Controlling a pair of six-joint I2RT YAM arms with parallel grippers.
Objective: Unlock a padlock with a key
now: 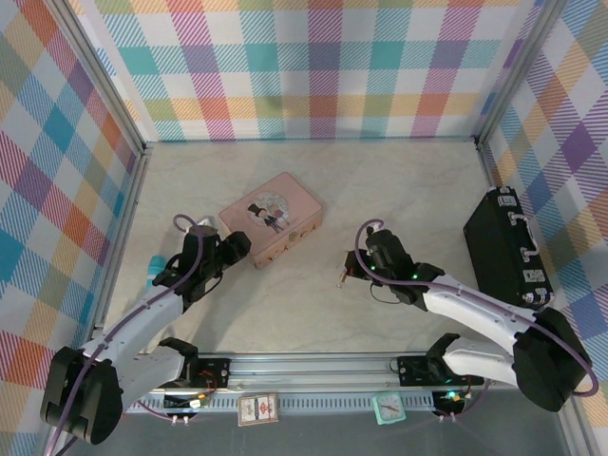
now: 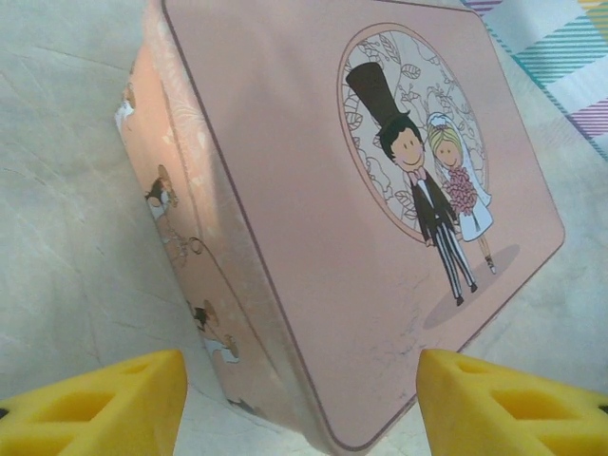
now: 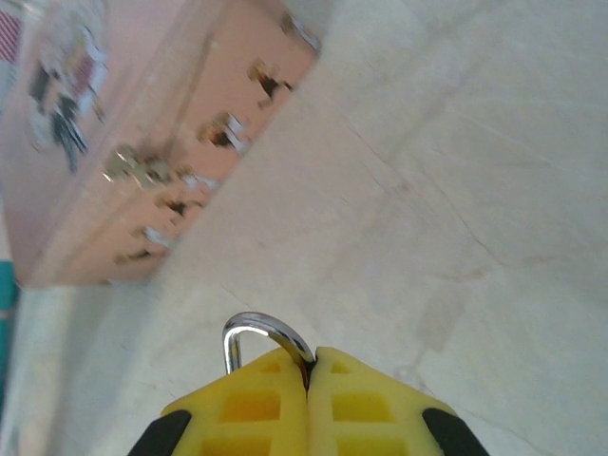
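Right wrist view: the right tool (image 3: 309, 370) is seen pressed together on the padlock (image 3: 255, 326). One leg of the thin silver shackle is pinched in the seam between the yellow pads, while the arch and the free leg stand clear ahead of the tips. The brass body is hidden behind the pads. The lock is judged to be gripped this way so that it can be held steady for unlocking; it is clear of the desk (image 3: 456, 190). In the top external view it is shown as a small speck at that tool's tips, right of the pink tin box (image 1: 271, 217) and apart from it, with a black case (image 1: 508, 249) lying further right. The left tool (image 2: 301, 404) is spread, its pads flanking the tin's near corner, apparently not touching it. It is judged to have been placed there to brace or grasp the box.
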